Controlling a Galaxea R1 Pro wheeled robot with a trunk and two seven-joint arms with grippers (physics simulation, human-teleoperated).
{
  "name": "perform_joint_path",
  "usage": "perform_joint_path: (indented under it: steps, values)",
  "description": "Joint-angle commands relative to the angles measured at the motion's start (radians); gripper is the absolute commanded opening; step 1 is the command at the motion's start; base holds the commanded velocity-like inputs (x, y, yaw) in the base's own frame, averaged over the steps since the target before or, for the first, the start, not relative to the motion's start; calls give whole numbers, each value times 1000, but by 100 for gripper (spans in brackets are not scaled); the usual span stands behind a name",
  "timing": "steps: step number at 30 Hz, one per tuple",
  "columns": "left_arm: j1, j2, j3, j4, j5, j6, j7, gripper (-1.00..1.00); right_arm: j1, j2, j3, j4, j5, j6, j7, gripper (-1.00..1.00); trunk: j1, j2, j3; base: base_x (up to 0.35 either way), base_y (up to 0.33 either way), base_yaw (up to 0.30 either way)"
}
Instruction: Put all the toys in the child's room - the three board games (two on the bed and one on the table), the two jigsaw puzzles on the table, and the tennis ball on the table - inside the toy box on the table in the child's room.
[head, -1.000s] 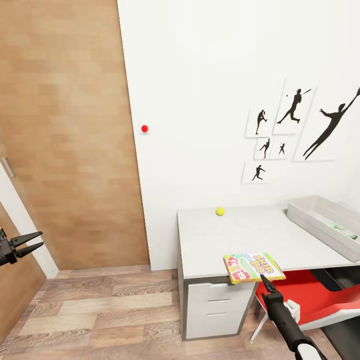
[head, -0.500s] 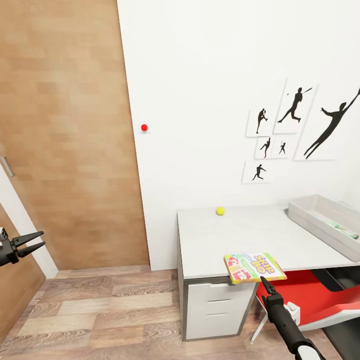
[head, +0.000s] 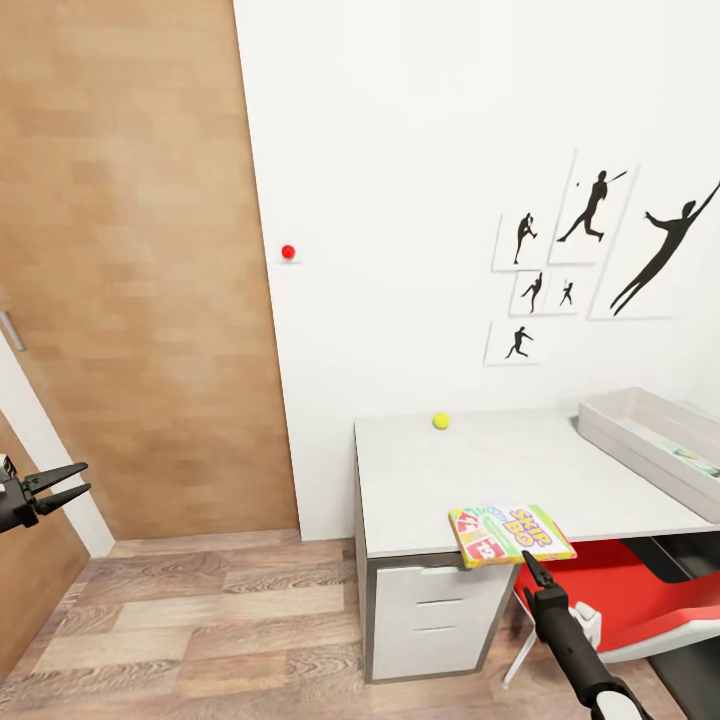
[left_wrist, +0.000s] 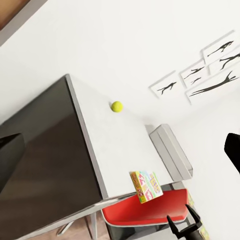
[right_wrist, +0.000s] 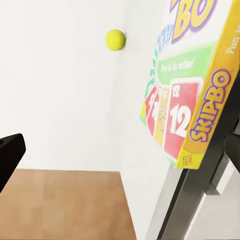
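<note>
The right gripper (head: 530, 560) is open and empty, just short of the near edge of the game (head: 510, 534), which overhangs the desk (head: 470, 470). Grip it, lift clear, then carry level to the box (head: 640, 435). The left gripper (head: 60, 484) hangs spread, empty. The ball (head: 441, 421) waits by the wall.

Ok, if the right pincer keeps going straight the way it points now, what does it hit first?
Most likely the Skip-Bo box. The right pincer sits just below the box's near edge, which overhangs the table front, and points up toward it. Depth is unclear, so it might slip under the box instead.
</note>
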Motion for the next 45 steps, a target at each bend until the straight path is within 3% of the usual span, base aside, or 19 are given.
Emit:
perform_joint_path:
  steps: [1, 7, 15, 19, 36, 45]
  values:
    - [-1, -4, -1, 0, 2, 11, -3, 100, -1, -1, -3, 0, -9, 10, 11, 100, 4, -9, -5, 0, 0, 0]
    - [-1, -33, 1, -4, 2, 43, -3, 100, -1, -14, -3, 2, -11, 11, 24, 100, 27, -51, -24, 0, 0, 0]
    - [-1, -88, 0, -6, 2, 69, -3, 100, -1, -19, -4, 5, -12, 11, 25, 100, 27, -51, -24, 0, 0, 0]
    - [-1, -94, 1, -7, 3, 71, -3, 100, -1, -21, -8, 5, -11, 11, 24, 100, 27, -51, -24, 0, 0, 0]
    - [-1, -97, 1, -7, 2, 71, -4, 100, 1, -20, -22, 8, -11, 13, 24, 100, 92, -170, -77, 0, 0, 0]
    - [-1, -104, 1, -7, 2, 70, -4, 100, 1, -20, -55, 26, -14, 15, 24, 100, 127, -233, -105, 0, 0, 0]
